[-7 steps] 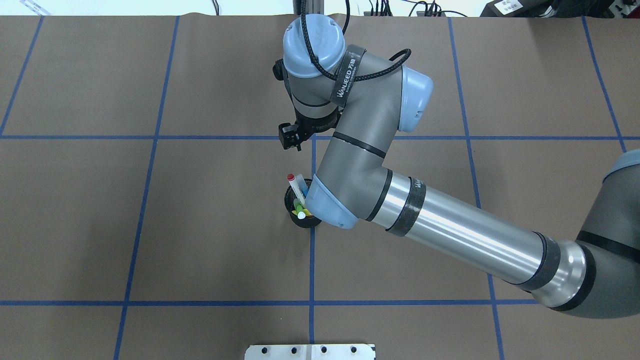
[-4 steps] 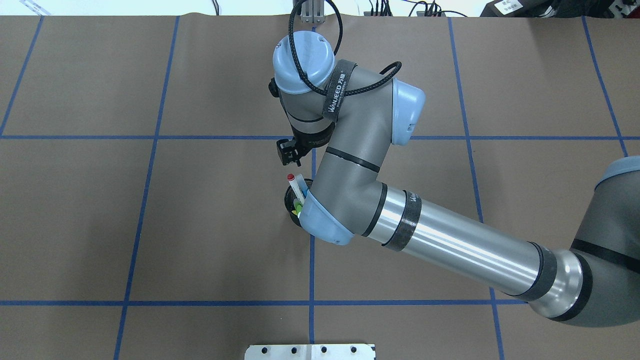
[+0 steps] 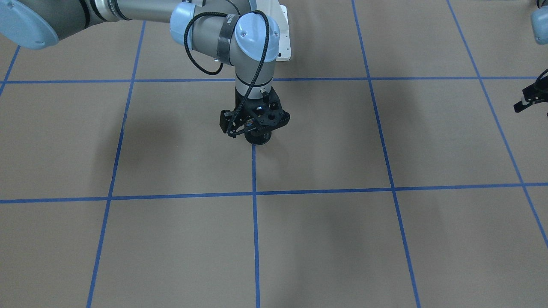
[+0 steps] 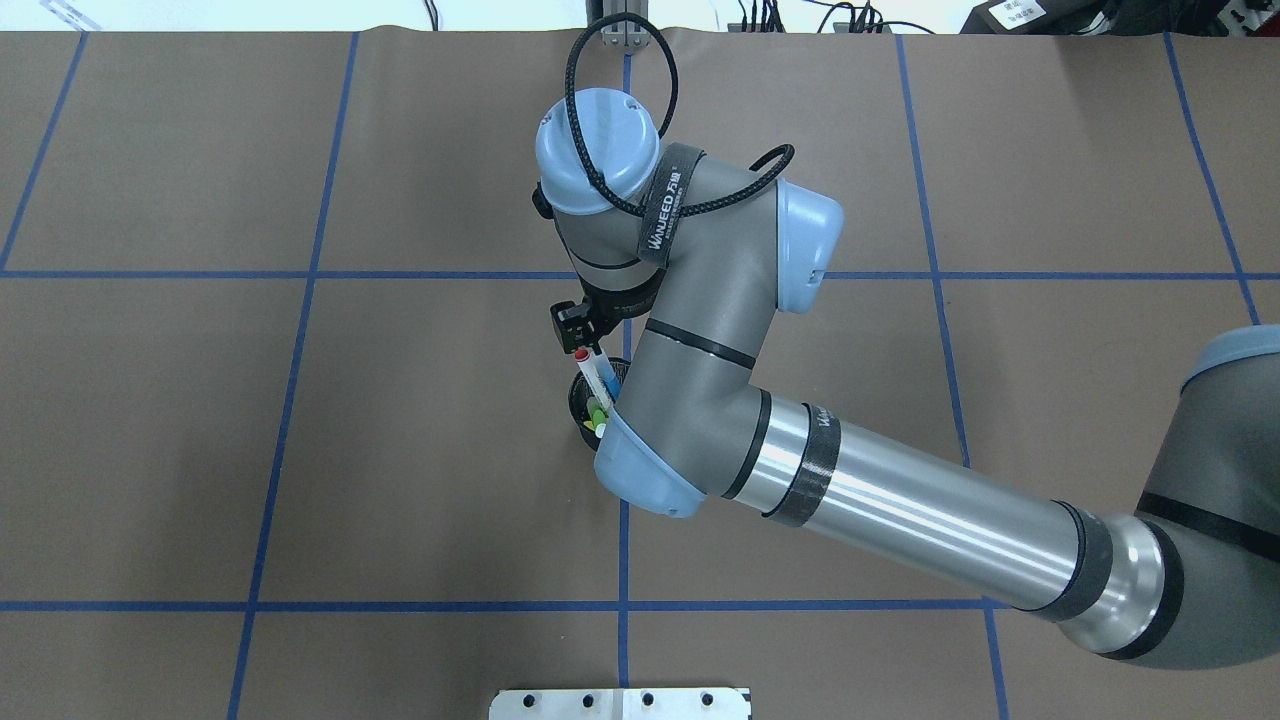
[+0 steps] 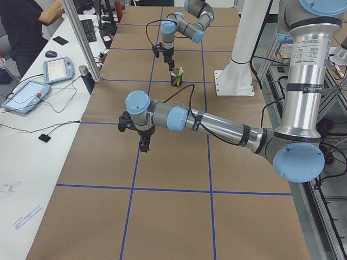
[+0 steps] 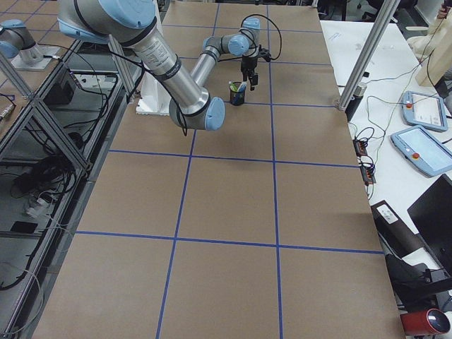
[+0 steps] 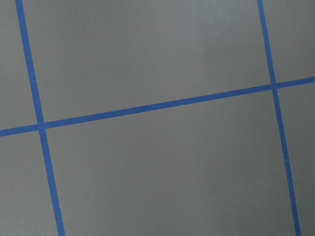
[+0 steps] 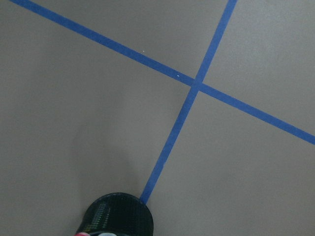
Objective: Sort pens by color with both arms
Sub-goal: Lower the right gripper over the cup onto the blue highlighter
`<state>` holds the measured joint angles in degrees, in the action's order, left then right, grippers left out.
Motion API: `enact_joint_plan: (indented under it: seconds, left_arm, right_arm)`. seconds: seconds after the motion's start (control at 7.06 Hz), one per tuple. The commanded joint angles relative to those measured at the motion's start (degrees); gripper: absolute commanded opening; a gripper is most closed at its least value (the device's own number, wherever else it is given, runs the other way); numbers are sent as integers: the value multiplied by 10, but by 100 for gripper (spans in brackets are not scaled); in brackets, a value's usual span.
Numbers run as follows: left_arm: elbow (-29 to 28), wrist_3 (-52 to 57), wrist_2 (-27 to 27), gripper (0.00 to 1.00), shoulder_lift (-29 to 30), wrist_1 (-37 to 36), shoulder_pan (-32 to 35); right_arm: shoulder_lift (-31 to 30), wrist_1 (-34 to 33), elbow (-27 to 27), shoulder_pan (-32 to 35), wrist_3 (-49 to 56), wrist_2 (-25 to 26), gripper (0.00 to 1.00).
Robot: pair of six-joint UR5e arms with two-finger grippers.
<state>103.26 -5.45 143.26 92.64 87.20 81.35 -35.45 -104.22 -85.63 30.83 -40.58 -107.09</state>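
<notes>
A black mesh cup (image 4: 579,402) stands at the table's middle and holds the pens upright. The white pen with the red cap (image 4: 588,366), the blue pen (image 4: 609,384), the green highlighter (image 4: 597,408) and a bit of the yellow one (image 4: 590,426) show beside my right arm's elbow. My right gripper (image 3: 258,128) hangs just above the cup (image 3: 258,139); its fingers blend into the black cup, but they are open. My left gripper (image 3: 531,100) is far off at the table's end, cut by the view's edge, with nothing seen in it.
The table is brown paper with a blue tape grid (image 4: 624,606). The right arm's forearm (image 4: 900,510) stretches across the right half and covers part of the cup. A white base plate (image 4: 620,703) lies at the near edge. The cup's rim (image 8: 115,216) shows in the right wrist view.
My right wrist has moved toward the robot and down over the cup. Its black camera mount now sits right above the red cap. The pens and cup have not moved.
</notes>
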Motion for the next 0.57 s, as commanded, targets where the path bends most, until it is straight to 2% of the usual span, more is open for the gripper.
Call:
enact_joint_plan:
  seconds: [0.0, 0.42]
  left_arm:
    - [0, 0, 0, 99, 0, 0, -1]
    - [0, 0, 0, 99, 0, 1, -1]
  right_arm:
    - [-3, 0, 0, -2, 10, 1, 99]
    - [-1, 1, 4, -2, 11, 0, 99]
